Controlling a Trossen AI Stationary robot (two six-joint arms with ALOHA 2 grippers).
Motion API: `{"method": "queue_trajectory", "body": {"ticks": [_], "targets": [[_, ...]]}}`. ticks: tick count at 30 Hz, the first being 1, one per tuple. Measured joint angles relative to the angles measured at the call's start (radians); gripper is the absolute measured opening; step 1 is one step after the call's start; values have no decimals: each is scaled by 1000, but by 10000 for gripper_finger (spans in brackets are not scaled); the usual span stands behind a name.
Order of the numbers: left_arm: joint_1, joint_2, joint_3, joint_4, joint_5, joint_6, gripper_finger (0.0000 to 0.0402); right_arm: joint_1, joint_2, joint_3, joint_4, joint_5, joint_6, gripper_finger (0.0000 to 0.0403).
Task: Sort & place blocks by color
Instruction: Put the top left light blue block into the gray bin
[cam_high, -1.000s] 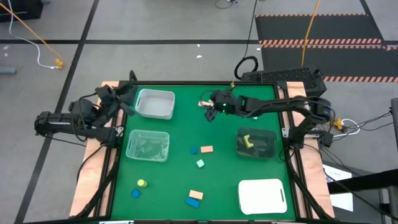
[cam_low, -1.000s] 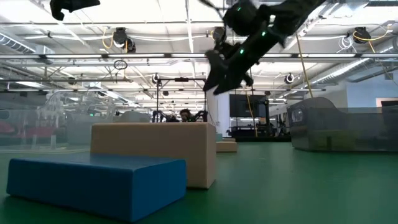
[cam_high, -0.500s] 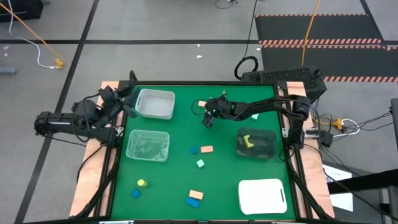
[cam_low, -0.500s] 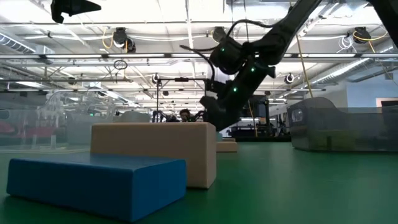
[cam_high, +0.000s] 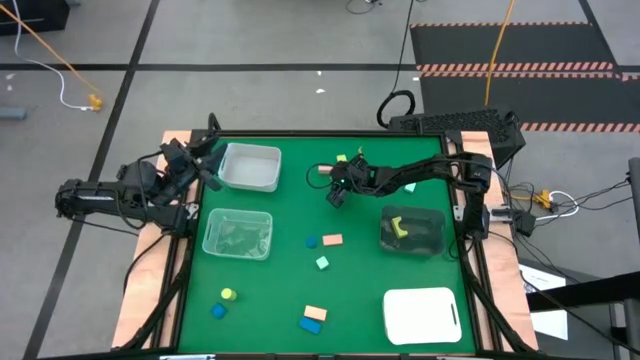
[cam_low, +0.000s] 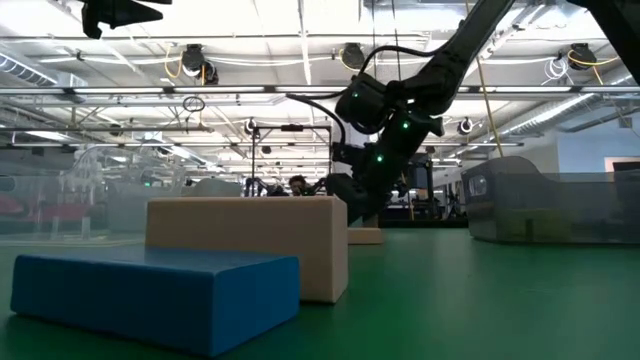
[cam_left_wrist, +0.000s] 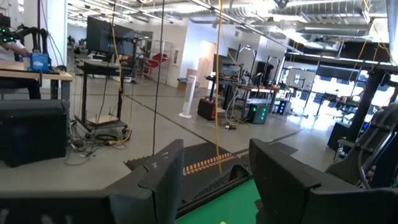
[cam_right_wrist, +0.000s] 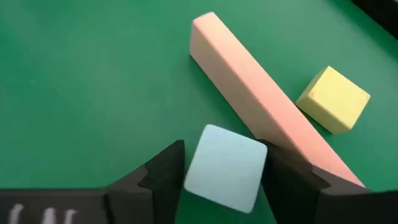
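High view. I see the right gripper lower over the green table than a second ago, still near the back edge; the left gripper is where it was, beside the white bin. A yellow block and a salmon bar lie just behind the right gripper. Loose near the middle are a blue block, a tan block and a mint block; near the front edge lie a yellow piece, a blue cube, and a tan bar touching a blue bar. The clear bin on the left holds contents I cannot make out; the dark bin on the right holds a yellow piece; the white tray is near the front right.

Low view. The right gripper has come down close to the table behind the tan bar and blue bar.

Left wrist view. My left fingers stand apart with nothing between them, facing the room.

Right wrist view. The right fingers straddle a mint cube, one on each side; I cannot tell whether they press it. The cube touches the long salmon bar; the yellow block sits just beyond.
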Motion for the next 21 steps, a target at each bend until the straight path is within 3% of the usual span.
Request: {"method": "queue_trajectory", "body": {"ticks": [6, 13, 17, 21], "targets": [[0, 0, 0, -3, 0, -1, 184, 0, -1, 0, 5, -1, 0, 116], [0, 6, 0, -18, 0, -55, 184, 1, -71, 0, 10, -89, 40, 116], [1, 46, 0, -50, 0, -122, 184, 2, -163, 0, 143, -158, 42, 116], [1, 131, 0, -45, 0, -193, 184, 2, -244, 0, 398, -218, 103, 116]]}}
